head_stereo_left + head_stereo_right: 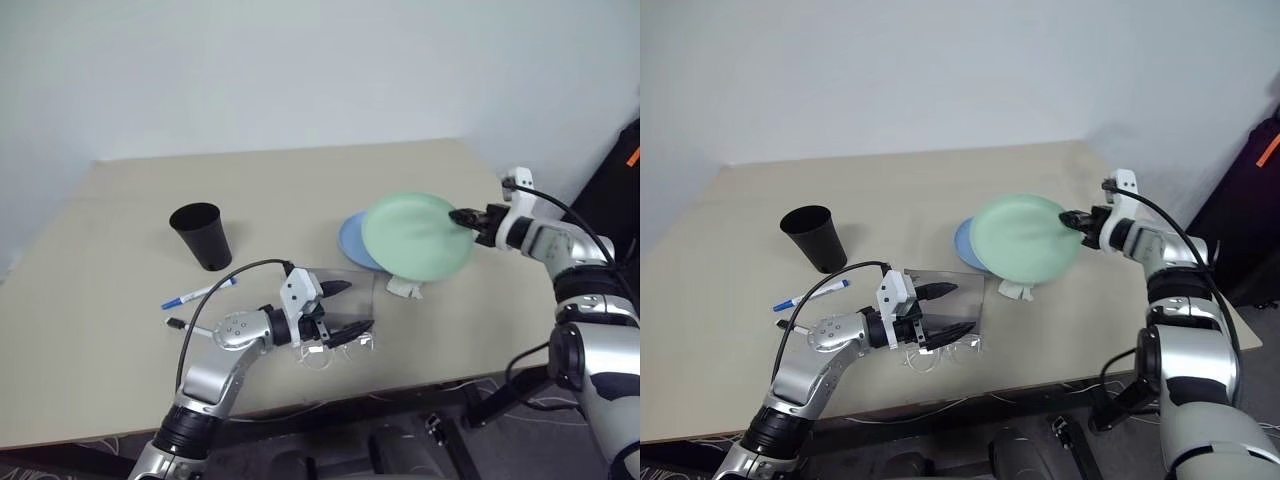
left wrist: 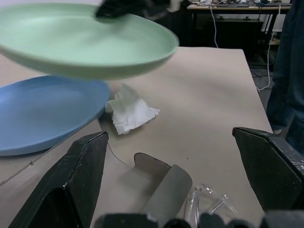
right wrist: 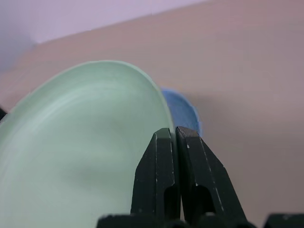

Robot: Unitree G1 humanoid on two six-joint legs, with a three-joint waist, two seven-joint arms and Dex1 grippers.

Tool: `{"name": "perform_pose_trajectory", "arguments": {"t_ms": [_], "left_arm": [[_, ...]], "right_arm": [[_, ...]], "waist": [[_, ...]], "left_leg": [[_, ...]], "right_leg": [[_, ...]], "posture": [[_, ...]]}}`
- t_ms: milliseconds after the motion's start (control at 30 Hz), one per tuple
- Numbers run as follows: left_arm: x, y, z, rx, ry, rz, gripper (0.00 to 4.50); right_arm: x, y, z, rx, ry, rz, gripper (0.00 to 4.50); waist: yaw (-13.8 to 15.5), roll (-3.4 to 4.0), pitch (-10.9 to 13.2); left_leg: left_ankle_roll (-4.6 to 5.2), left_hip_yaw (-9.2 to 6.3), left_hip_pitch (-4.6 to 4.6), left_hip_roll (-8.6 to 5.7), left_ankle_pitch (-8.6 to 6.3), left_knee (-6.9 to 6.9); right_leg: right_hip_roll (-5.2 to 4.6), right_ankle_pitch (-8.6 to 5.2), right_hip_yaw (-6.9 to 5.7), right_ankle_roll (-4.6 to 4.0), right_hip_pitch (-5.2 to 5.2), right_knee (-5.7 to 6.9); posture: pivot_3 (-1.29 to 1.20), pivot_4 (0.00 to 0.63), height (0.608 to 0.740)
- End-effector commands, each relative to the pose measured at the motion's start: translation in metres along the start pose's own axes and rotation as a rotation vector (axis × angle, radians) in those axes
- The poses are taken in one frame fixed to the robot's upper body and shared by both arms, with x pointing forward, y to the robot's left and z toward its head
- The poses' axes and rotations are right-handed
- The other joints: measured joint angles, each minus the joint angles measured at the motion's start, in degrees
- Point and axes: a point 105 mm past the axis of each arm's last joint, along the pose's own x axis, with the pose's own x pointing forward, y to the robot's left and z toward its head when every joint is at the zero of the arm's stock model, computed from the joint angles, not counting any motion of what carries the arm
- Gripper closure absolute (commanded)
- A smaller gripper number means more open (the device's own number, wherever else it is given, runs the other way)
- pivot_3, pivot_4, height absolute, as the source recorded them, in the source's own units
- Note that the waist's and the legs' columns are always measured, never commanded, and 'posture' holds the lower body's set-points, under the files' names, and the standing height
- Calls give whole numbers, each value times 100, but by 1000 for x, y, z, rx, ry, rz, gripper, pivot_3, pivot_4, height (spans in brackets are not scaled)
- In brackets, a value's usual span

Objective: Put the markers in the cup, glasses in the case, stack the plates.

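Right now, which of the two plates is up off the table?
The green plate: the right gripper is shut on its rim and holds it in the air, partly above the blue plate, which lies flat on the table.

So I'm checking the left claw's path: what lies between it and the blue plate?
In the left wrist view, bare table, the grey case's edge and a white paper wad beside the blue plate.

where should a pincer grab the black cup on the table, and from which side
By the rim of the black cup, from above: it stands upright and mouth-up, apart from the markers, so one finger can go inside the wall and one outside.
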Motion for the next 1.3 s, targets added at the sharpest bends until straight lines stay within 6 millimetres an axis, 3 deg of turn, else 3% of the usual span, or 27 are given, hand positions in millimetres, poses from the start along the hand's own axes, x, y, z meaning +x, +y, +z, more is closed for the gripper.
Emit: {"name": "perform_pose_trajectory", "arguments": {"t_ms": [33,100,200,400,600,733,933,1133,1300], "left_arm": [[2,3,14,49,-38,4,19],[3,4,15,51,-40,6,19],[2,3,15,50,-42,15,19],[-2,2,13,44,-38,30,19],[-3,4,13,50,-30,33,19],[-5,6,13,54,-26,34,19],[-8,11,14,60,-21,43,19],[-10,16,14,64,-19,53,19],[-8,16,14,62,-22,51,19]], "right_arm": [[12,0,16,-83,-31,-97,4486],[18,0,15,-104,-28,-132,4486],[24,2,15,-73,-58,-146,3789],[24,0,11,-28,-80,-132,1735],[11,2,8,-81,-58,-9,1735],[-2,7,-17,-141,63,142,1735],[-20,35,-54,-258,189,372,1735],[-24,48,-70,-314,220,408,1735],[-13,50,-83,-367,254,372,1735]], "waist": [[18,1,0],[23,1,0],[22,2,0],[20,3,0],[18,4,-1],[27,5,-1],[22,11,-1],[23,15,0],[28,12,0]], "left_leg": [[0,-1,-2,-2,0,-1],[2,-1,-8,-4,-1,-1],[5,-2,-18,-5,-4,-2],[7,-4,-23,-5,-4,-2],[7,-4,-19,-5,-4,-1],[7,-8,-19,-6,-4,-1],[7,-5,-17,-6,-5,2],[7,-3,-5,-6,-4,11],[7,-5,0,-9,-4,13]], "right_leg": [[-1,-1,0,2,-1,0],[-3,-3,1,7,-5,-1],[-5,-4,1,10,-12,-2],[-5,-5,1,12,-16,-1],[-4,-5,1,12,-15,3],[-4,-7,-2,15,-12,2],[-4,-7,-1,16,-13,10],[-3,-8,0,14,-6,19],[-4,-8,0,14,5,12]], "posture": [[0,0,740],[0,0,740],[0,0,740],[0,0,740],[0,0,740],[0,0,740],[0,0,740],[0,0,740],[0,0,740]]}}
